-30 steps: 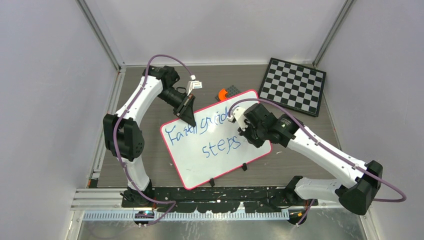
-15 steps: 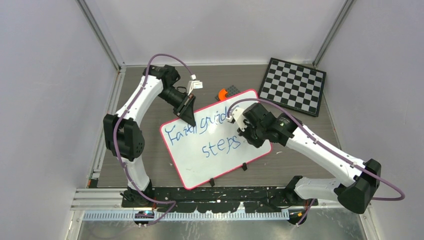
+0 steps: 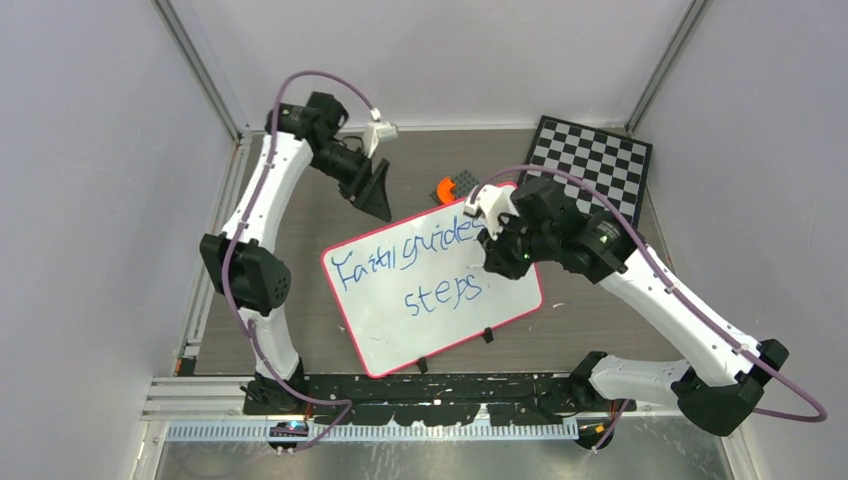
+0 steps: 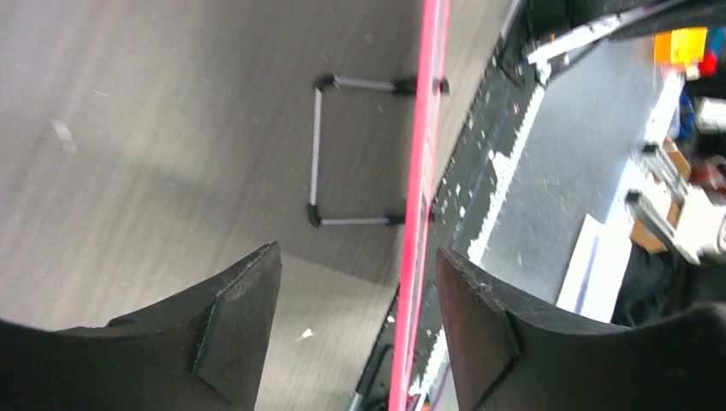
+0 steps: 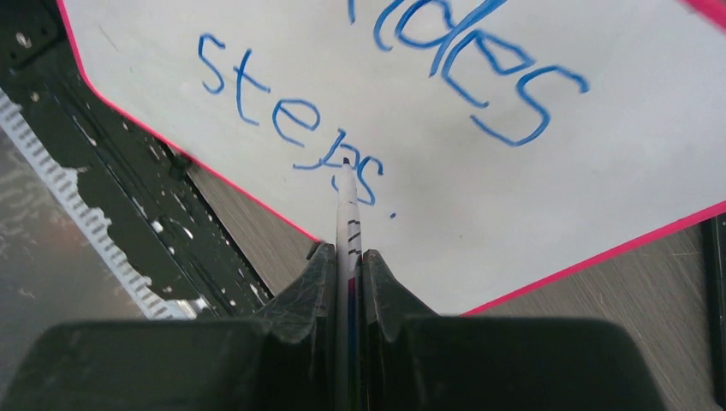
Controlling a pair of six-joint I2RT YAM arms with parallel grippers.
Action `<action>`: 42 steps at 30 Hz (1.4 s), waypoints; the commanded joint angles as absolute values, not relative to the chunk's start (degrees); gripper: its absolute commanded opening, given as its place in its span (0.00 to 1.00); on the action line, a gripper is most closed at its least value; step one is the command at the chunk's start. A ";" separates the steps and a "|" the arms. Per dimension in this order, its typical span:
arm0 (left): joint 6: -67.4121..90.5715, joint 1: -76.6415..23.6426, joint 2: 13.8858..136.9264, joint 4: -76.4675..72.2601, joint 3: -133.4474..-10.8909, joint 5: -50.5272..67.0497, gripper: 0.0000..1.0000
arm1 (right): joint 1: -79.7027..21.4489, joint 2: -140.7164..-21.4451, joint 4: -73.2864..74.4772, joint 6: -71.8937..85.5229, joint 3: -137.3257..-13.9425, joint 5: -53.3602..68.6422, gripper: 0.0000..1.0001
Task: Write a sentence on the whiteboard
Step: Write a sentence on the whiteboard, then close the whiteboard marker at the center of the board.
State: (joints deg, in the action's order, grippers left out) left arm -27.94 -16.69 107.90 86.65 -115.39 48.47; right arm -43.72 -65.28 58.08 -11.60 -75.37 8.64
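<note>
Now that its grip on the board's far-left rim has been let go, the left hand (image 3: 379,203) is seen with its fingers (image 4: 231,342) spread wide and nothing between them, drawn back and raised toward the far-left corner. From its wrist view only the thin red-pink rim is caught edge-on, with a grey wire bracket (image 4: 316,154) fixed to it. The right hand (image 5: 347,257) is kept clamped narrowly on the marker (image 5: 347,218), and has been pulled up and away from the last word, so that the tip appears to hang clear above the letters.

The sentence (image 3: 428,268) is read in two blue lines with a full stop set after "steps", so the writing is judged finished and the steadying hold no longer needed.

The whiteboard (image 3: 400,335) is lying askew at mid-surface. Its near corner is close to the black rail (image 3: 420,388) at the surface's (image 3: 300,250) near edge, and its far corner is just beside a small orange and grey object (image 3: 449,187). The chessboard (image 3: 590,170) is at the far right, apart from the board. Bare surface is left open to the left and far side for withdrawal; the right arm is boxed more tightly by the chessboard and the side wall.
</note>
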 commanded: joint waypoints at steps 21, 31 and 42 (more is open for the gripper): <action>-24.40 26.01 101.71 78.47 -106.02 44.23 0.70 | -20.66 -78.16 55.22 -3.75 -103.68 25.74 0.00; -21.32 26.12 95.86 57.38 -79.33 27.29 0.66 | -10.21 -77.77 52.43 -1.63 -96.79 32.43 0.00; -20.45 22.44 100.37 43.32 -69.79 17.01 0.48 | -8.53 -77.60 51.12 -1.36 -91.08 34.36 0.00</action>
